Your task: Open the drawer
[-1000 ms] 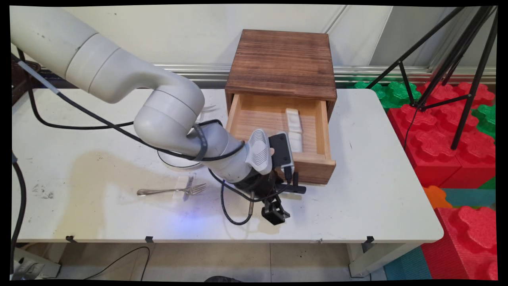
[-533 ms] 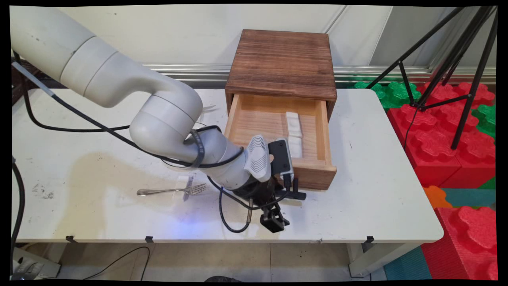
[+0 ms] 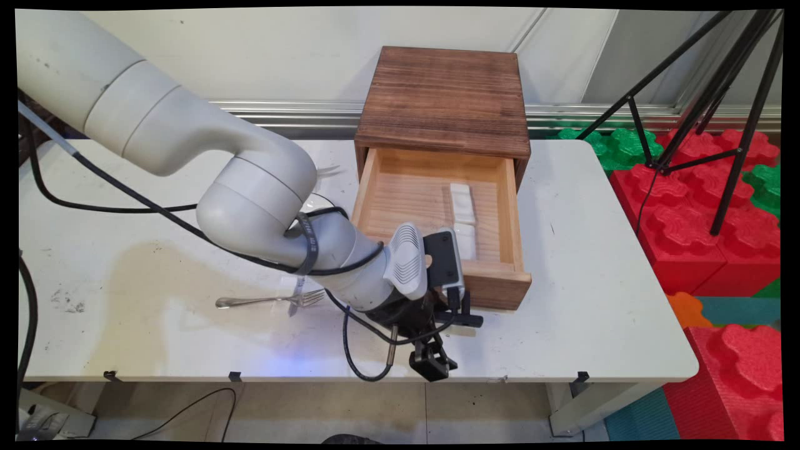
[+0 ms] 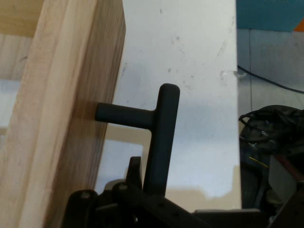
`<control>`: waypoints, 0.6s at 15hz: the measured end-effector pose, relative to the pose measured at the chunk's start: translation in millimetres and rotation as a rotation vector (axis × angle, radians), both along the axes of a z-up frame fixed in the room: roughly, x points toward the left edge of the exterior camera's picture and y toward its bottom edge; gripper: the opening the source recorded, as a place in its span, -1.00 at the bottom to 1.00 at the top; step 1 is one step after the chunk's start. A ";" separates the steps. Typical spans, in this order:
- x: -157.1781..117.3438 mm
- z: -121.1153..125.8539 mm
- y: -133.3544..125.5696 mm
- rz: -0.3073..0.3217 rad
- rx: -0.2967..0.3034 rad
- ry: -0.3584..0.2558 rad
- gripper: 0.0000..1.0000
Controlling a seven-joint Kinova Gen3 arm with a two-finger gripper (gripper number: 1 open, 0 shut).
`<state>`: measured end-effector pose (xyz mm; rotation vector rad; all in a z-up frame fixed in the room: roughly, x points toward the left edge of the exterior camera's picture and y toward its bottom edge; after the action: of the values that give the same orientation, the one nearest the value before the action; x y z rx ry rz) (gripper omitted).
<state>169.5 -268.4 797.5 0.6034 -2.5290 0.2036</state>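
Hand view – gripper (image 4: pixel 142 199) open at drawer handle (image 4: pixel 159 137), drawer (image 3: pixel 437 206) pulled out, near table (image 3: pixel 562 350) front edge.

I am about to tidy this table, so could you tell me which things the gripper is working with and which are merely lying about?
In use:
gripper, open at the black drawer handle
open wooden drawer

Lying about:
white blocks inside the drawer
fork on the table
tripod and foam blocks beside the table
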 end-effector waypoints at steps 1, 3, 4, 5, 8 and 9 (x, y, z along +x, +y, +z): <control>-0.8 0.4 1.9 -0.002 0.002 0.001 1.00; -2.1 1.0 5.2 -0.006 0.006 0.003 1.00; -2.6 1.3 6.6 -0.007 0.008 0.003 1.00; -2.9 1.4 7.5 -0.009 0.009 0.003 1.00; -3.6 1.8 11.1 -0.011 0.014 0.003 1.00; -3.8 1.9 11.9 -0.012 0.015 0.003 1.00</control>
<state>165.7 -256.5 799.4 0.5938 -2.5324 0.1799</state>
